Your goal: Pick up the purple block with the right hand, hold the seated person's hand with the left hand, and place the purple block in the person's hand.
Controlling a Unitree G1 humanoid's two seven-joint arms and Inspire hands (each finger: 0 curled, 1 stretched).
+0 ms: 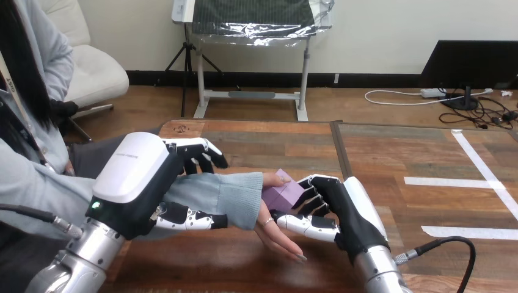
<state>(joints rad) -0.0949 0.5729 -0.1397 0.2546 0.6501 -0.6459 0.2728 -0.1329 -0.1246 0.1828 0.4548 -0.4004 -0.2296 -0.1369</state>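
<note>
The purple block (282, 194) sits against the palm of the person's hand (277, 234), which reaches in from the left with its palm turned to the right and its fingers pointing down toward me. My right hand (349, 215) is shut on the block from the right, fingers curled over its side and thumb below it near the person's fingers. My left hand (131, 183) wraps the person's grey-sleeved forearm (220, 198) just behind the cuff, fingers over the top and thumb underneath.
All of this is above the middle of the wooden table (391, 152). White tape strips (485, 166) mark the table's right part. The person sits at the left edge.
</note>
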